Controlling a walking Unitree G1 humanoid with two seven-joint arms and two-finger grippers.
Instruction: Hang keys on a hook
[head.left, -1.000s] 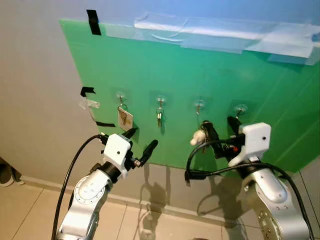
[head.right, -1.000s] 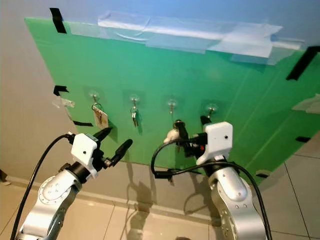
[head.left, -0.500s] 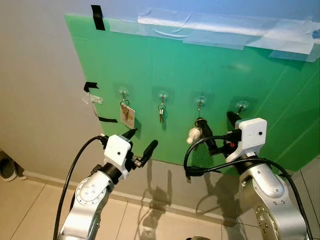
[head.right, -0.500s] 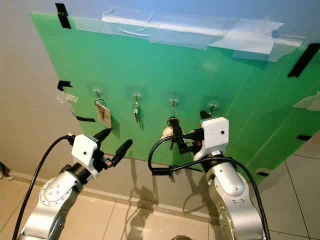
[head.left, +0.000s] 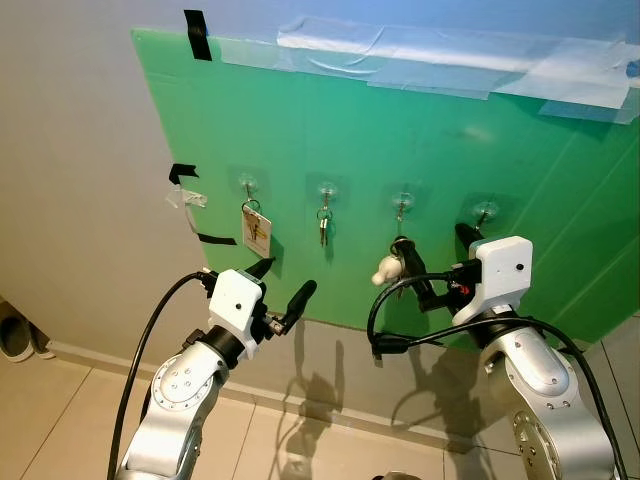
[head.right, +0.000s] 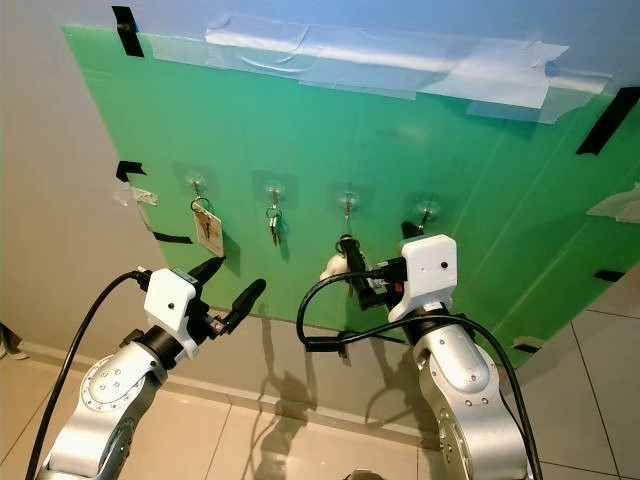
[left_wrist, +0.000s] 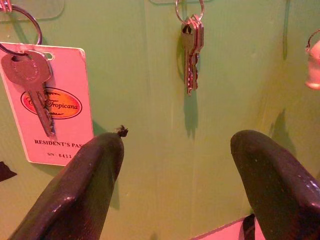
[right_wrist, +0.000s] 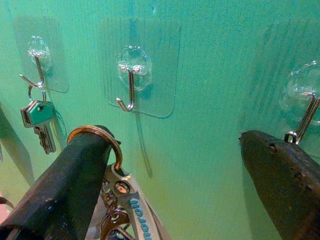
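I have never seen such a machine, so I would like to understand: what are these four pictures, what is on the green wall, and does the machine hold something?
This is a humanoid robot with two silver arms, each ending in two long black fingers. The two wide pictures come from a stereo camera on its head; the two close ones come from a camera on each wrist, looking along the fingers.

A green board is taped to the wall. It carries four clear hooks. The first hook holds a key with a white tag. The second holds a small key set. The third hook and the fourth are empty.

The right gripper is raised just below the third hook. A key ring hangs around one of its fingers. The left gripper is open and holds nothing.
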